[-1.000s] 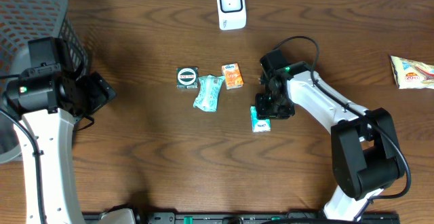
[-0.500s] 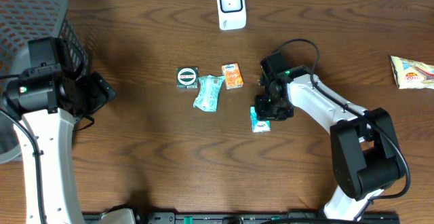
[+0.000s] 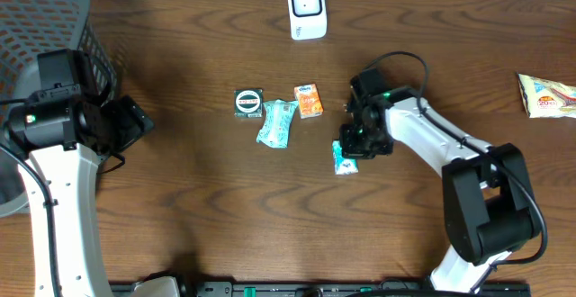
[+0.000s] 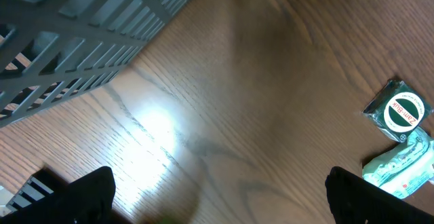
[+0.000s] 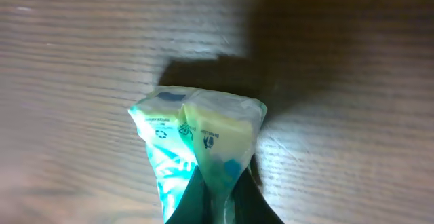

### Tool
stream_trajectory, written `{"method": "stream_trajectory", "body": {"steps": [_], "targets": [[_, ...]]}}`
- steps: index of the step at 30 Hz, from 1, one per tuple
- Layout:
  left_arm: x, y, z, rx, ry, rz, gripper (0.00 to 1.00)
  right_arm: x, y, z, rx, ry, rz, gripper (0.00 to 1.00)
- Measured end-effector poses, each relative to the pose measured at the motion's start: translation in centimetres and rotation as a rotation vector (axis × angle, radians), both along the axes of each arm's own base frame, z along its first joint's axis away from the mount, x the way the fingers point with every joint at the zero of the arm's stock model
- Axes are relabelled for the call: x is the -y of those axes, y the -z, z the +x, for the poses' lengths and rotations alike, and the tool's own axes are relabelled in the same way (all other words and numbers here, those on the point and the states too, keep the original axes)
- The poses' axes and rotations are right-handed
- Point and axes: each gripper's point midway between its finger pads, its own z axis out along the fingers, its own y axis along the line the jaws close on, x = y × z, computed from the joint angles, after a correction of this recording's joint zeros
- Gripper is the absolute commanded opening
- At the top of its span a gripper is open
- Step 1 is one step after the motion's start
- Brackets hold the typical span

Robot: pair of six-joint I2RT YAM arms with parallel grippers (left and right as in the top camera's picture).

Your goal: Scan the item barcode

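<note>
Closed since earlier, right gripper (image 5: 218, 195) is clamped on crinkled teal-and-white plastic packet (image 5: 196, 132); left gripper (image 4: 217, 195) is held apart. Scanning at white plastic scanner (image 3: 306, 9), twelve o'clock, is judged outstanding.

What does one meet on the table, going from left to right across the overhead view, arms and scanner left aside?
basket → green packet with round label → light teal pouch → orange box → small teal packet → snack bag
</note>
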Motion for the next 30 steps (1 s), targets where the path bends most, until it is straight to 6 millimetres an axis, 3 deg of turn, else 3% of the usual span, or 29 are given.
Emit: {"method": "stream_trajectory", "body": {"steps": [6,14,26,30], "targets": [[0.0,0.0,0.0,0.000,0.000,0.000,0.98,-0.7,-2.2,1.3,0.010,-0.024,0.309,0.01],[0.0,0.0,0.0,0.000,0.000,0.000,0.98,-2.0,-7.9,2.0,0.092,-0.101,0.767,0.01],[0.0,0.0,0.0,0.000,0.000,0.000,0.98,-2.3,-14.0,3.1,0.261,-0.182,1.131,0.01],[0.0,0.0,0.0,0.000,0.000,0.000,0.98,-2.5,-15.1,3.2,0.288,-0.206,1.190,0.01]]}}
